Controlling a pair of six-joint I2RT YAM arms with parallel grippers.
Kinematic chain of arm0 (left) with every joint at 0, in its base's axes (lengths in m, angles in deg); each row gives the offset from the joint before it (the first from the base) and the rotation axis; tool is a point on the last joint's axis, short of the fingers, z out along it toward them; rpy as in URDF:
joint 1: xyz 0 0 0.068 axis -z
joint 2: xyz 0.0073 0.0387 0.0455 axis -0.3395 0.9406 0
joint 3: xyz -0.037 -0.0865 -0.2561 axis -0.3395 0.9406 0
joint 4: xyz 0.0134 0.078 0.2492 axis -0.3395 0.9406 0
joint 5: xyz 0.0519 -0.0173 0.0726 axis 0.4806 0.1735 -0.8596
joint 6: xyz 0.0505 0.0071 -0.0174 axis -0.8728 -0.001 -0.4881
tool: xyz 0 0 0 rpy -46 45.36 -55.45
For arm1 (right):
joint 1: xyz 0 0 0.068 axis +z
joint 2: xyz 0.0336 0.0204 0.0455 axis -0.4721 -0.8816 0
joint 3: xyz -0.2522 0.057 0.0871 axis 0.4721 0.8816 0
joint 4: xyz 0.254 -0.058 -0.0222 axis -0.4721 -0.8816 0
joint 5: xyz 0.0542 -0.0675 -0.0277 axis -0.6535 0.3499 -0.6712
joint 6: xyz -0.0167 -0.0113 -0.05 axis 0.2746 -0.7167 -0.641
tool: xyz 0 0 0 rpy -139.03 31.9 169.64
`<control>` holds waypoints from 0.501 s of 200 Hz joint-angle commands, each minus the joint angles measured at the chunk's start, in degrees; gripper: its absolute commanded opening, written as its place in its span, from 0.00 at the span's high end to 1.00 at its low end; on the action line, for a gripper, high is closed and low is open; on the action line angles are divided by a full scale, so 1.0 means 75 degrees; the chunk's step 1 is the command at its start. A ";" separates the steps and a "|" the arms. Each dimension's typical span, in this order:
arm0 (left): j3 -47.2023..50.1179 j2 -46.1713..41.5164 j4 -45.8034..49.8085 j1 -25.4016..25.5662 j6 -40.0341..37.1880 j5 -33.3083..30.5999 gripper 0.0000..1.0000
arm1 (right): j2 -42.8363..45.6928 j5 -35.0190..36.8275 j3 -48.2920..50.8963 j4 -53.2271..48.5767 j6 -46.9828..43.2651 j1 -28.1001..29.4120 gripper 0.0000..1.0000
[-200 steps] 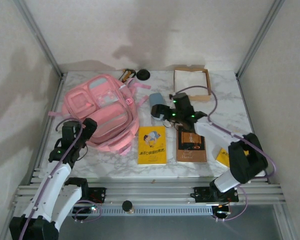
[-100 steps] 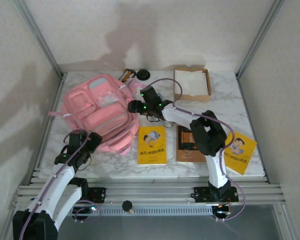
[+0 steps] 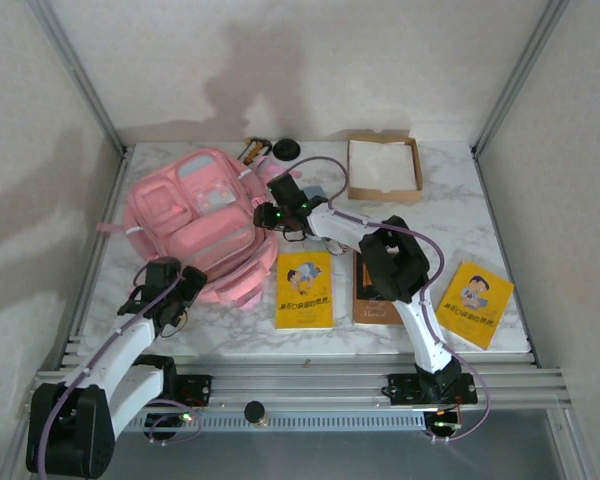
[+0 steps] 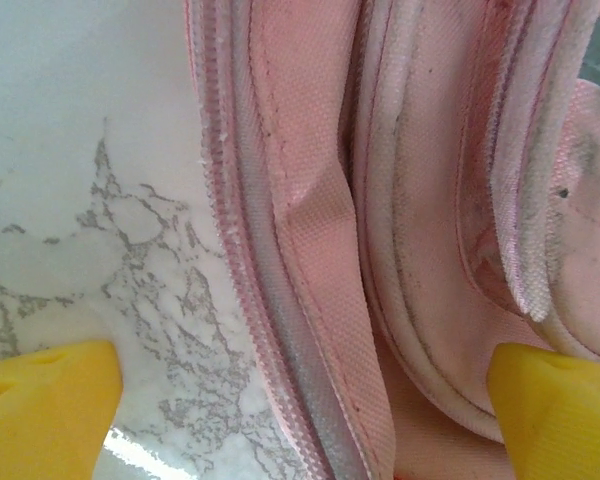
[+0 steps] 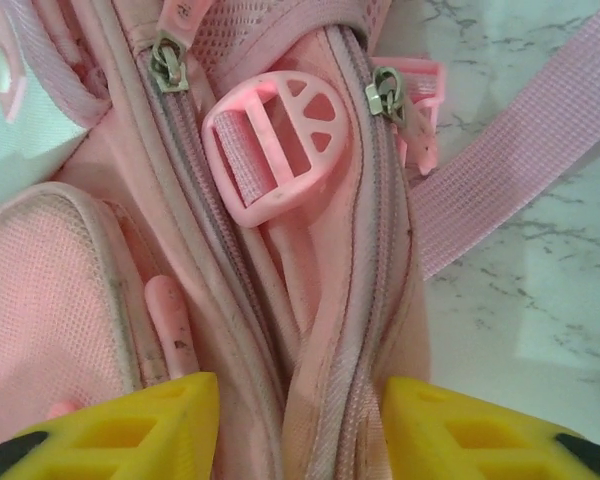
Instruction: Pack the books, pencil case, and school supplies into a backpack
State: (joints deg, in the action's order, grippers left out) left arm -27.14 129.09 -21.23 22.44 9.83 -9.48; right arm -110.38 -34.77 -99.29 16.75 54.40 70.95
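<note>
While I watch remotely, backpack (image 3: 195, 225) at ten o'clock, left gripper (image 4: 300, 400) wide open astride its seven o'clock edge, right gripper (image 5: 300, 425) half closed around its three o'clock zip ridge, I cannot tell whether it grips, books (image 3: 304, 290) at six.

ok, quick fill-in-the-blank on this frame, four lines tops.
1. The backpack is coloured ____.
2. The brown book lies between two other books coloured ____.
3. The right gripper straddles a zipped seam of the ____.
4. The cardboard tray has a lining coloured ____.
Missing words: pink; yellow; backpack; white.
</note>
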 commanded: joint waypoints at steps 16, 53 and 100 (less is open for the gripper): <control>0.0095 0.0209 -0.1177 0.0065 0.0555 -0.0042 0.11 | -0.0157 -0.0083 -0.0279 -0.0334 -0.0259 0.0082 0.83; -0.0381 0.0712 -0.1487 -0.0067 0.0261 -0.0398 0.14 | 0.0489 -0.0474 0.0178 -0.0106 -0.0349 0.0297 1.00; -0.1230 0.1643 -0.1864 -0.0764 -0.0433 -0.0419 0.16 | 0.1566 -0.0304 0.1432 0.0430 0.0077 0.1060 1.00</control>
State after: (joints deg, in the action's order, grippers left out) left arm -31.51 138.58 -24.78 20.23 9.37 -10.66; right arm -105.26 -34.38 -93.22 19.42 52.94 73.27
